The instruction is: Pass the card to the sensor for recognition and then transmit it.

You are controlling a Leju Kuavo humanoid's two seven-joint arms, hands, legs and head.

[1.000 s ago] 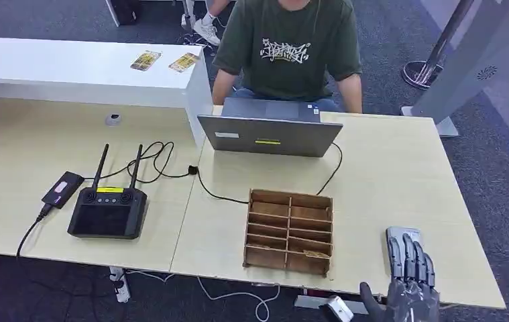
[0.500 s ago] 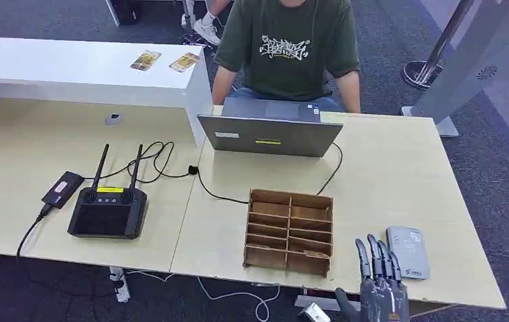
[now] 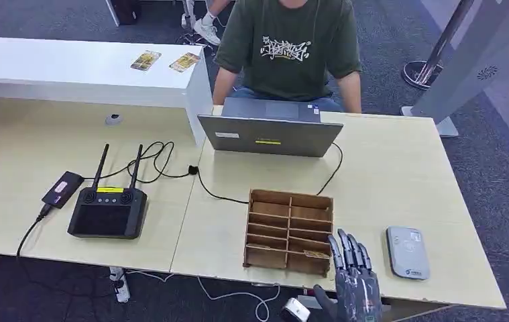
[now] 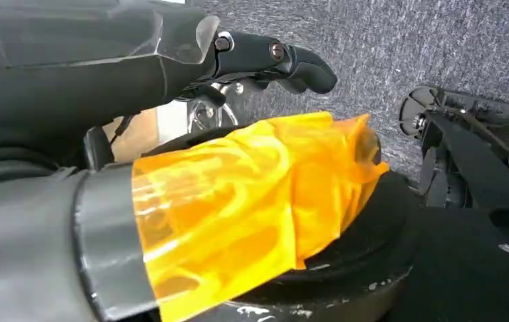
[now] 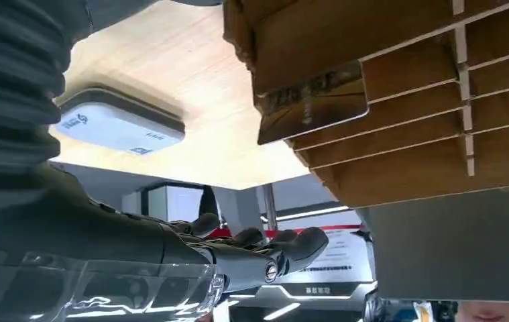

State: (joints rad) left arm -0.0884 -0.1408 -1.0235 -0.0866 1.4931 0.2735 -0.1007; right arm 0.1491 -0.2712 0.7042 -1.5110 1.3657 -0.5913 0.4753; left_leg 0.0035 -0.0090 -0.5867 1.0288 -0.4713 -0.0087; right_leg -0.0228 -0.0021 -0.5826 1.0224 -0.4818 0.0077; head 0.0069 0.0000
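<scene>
A wooden slotted rack [image 3: 290, 198] stands near the table's front edge. A card [image 3: 316, 254] lies in its nearest right slot; in the right wrist view the card [image 5: 312, 100] sticks out of the rack [image 5: 406, 161]. The grey sensor [image 3: 407, 252] lies flat to the right of the rack, also seen in the right wrist view [image 5: 121, 124]. My right hand [image 3: 352, 285] is at the rack's near right corner, fingers [image 5: 265, 251] stretched out and holding nothing, a short way from the card. My left hand [image 4: 265, 60] hangs low and holds nothing.
A person [image 3: 285, 47] sits behind an open laptop [image 3: 268, 134] at the far side. A black controller [image 3: 108, 211] with antennas, a small black device [image 3: 62, 188] and cables lie to the left. Two cards [image 3: 145, 60] rest on the white counter [image 3: 70, 74].
My right hand has moved left, from over the sensor to the rack's near right corner. The sensor now lies uncovered.
</scene>
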